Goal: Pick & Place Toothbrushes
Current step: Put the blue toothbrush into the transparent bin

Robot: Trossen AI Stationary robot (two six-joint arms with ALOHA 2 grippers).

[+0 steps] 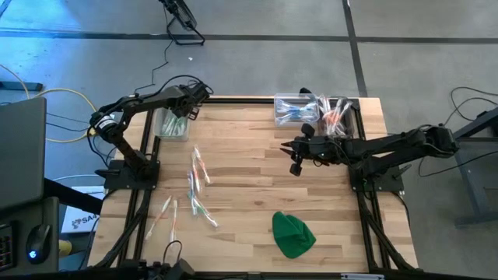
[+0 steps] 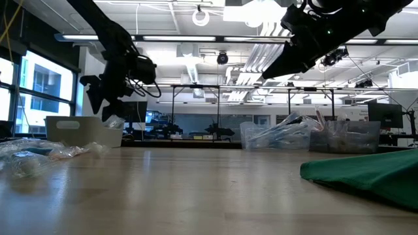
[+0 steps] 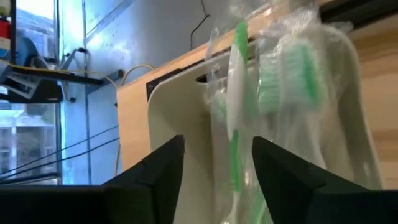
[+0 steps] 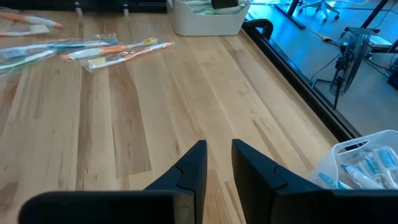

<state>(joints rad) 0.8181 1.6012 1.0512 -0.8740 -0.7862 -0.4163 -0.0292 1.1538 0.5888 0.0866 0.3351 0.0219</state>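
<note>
Several wrapped toothbrushes (image 1: 198, 183) lie loose on the wooden table left of its middle, also seen in the right wrist view as toothbrushes (image 4: 118, 50). A white bin (image 1: 171, 124) at the far left holds green toothbrushes (image 3: 292, 74). My left gripper (image 3: 217, 140) hovers open over this bin. One wrapped green toothbrush (image 3: 236, 112) stands in the bin between the fingers, with a gap on each side. My right gripper (image 4: 219, 144) hangs above the table right of centre, its fingers a narrow gap apart with nothing between them.
Clear bins (image 1: 315, 109) filled with toothbrushes stand at the far right edge. A green cloth lump (image 1: 292, 233) lies near the front edge, right of centre. Bare wood spans the table's middle between the two arms.
</note>
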